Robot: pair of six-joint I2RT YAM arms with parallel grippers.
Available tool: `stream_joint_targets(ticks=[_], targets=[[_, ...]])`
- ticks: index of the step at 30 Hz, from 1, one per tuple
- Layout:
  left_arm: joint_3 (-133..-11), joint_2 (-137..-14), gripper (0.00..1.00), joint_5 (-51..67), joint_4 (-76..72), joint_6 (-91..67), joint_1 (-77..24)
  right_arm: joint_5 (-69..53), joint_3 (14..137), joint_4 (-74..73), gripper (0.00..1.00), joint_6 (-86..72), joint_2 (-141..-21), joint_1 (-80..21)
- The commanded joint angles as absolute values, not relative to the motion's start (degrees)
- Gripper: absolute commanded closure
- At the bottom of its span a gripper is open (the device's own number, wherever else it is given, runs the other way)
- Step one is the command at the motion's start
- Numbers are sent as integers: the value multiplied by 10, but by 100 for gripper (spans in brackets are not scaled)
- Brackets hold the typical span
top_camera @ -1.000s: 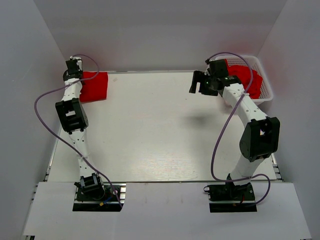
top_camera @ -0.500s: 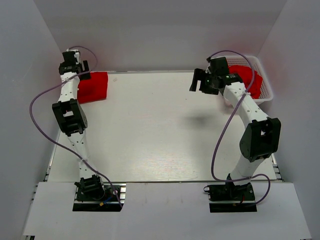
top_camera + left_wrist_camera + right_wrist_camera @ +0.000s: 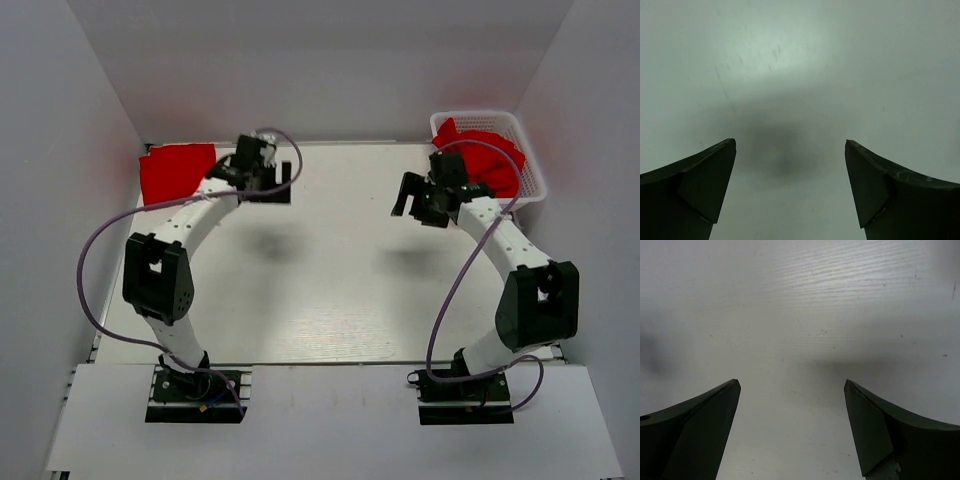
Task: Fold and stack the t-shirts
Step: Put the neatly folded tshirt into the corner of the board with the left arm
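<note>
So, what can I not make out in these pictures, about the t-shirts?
- Top view: how many t-shirts make up the crumpled red heap in the basket. The cloth is bunched together, and the right arm covers part of it.
- Top view: how many layers the folded red pile has. It is seen only from above.
- Both wrist views: no cloth at all, only bare table.

No readable text, label, brand or number shows in any view — nothing legible.

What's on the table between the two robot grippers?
Nothing. In the top view, the stretch of table between the left gripper and the right gripper is bare white, with only faint shadows on it.
</note>
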State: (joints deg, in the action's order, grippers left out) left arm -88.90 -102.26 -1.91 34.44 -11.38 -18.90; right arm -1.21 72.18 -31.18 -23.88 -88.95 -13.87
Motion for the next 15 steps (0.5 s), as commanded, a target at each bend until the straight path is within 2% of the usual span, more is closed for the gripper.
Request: stream_joint_targets(ticks=[1,5,9,15], targets=[[-788,-963,0,-41,338,-185,-198,-4,685,-269,10,-249,-847,-139],[-730,-893,0,-82,320,-219,-221,-33,638,-232,10,-249,-827,-138],[-760,-906,0,-128,364,-225,-243,-33,635,-229,10,-250,-822,-136],[-748,-891,0,-128,337,-225,-256,-36,638,-227,10,-250,-817,-138]])
